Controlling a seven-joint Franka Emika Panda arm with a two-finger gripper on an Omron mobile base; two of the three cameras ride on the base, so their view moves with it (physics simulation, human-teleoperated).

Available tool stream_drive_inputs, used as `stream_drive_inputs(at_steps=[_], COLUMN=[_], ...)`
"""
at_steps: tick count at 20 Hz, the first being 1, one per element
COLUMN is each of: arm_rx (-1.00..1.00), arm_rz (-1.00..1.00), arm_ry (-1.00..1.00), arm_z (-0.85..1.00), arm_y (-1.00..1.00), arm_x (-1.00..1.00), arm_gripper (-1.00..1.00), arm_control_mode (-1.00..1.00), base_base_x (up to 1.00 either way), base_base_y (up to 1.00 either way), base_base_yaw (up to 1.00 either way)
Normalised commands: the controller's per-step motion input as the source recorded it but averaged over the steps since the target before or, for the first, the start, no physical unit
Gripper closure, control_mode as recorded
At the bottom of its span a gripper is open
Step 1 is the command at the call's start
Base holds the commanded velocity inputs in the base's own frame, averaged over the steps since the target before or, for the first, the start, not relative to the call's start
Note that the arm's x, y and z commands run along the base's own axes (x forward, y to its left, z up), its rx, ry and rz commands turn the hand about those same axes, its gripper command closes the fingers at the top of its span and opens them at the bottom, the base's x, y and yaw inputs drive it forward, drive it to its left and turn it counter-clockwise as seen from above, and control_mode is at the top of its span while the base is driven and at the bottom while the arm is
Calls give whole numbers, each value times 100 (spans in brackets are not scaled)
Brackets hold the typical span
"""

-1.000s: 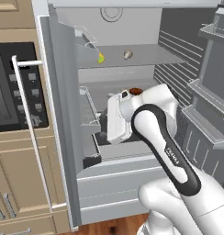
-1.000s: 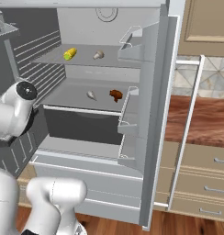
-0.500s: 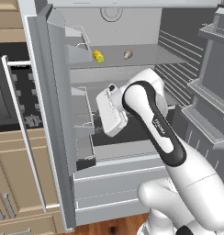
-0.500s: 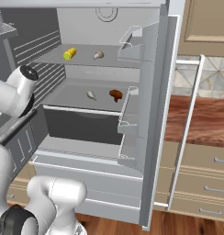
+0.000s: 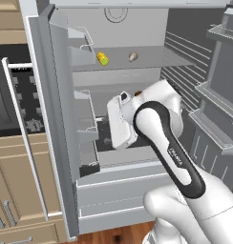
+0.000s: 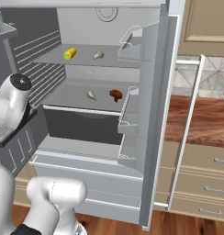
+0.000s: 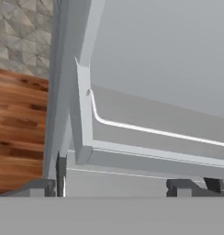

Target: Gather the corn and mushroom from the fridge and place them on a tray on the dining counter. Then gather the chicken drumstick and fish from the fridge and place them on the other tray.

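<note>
So the fridge [image 6: 153, 114] is standing wide open and nothing's been taken out of it; the corn [image 6: 70, 54] and the mushroom [image 6: 98, 55] are sitting near each other on the top shelf [image 6: 86, 59], and one shelf down there's the pale fish [image 6: 91, 95] with the brown drumstick [image 6: 115, 94] just beside it; looks to me like we're right at the start, first pick of the corn-and-mushroom half. The gripper [image 7: 118, 186] is at the level of the lower shelf, turned toward a door bin [image 7: 146, 137] rather than toward the food; its dark tips sit far apart at the bottom of the hand camera with nothing between them, so I'd call the jaws open and empty. My guess for the next move: the arm needs to lift and swing the hand round to face the top shelf, then reach in deep for the corn, coming in low enough to clear the top of the fridge; neither tray nor the dining surface is in sight from here.
</note>
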Motion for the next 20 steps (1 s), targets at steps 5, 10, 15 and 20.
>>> stream_drive_inputs(at_steps=[5, 10, 15, 20], arm_rx=[0, -1, -7, -2], arm_rz=[-10, -21, -72, -54], arm_ry=[1, 0, 6, 5], arm_z=[14, -3, 0, 0], arm_y=[-61, -44, -59, -68], arm_x=[0, 6, 3, 5], arm_gripper=[-100, -100, -100, -100], arm_control_mode=[-100, -100, -100, -100], base_base_x=[0, 0, 0, 0], base_base_y=[0, 0, 0, 0], base_base_yaw=[0, 0, 0, 0])
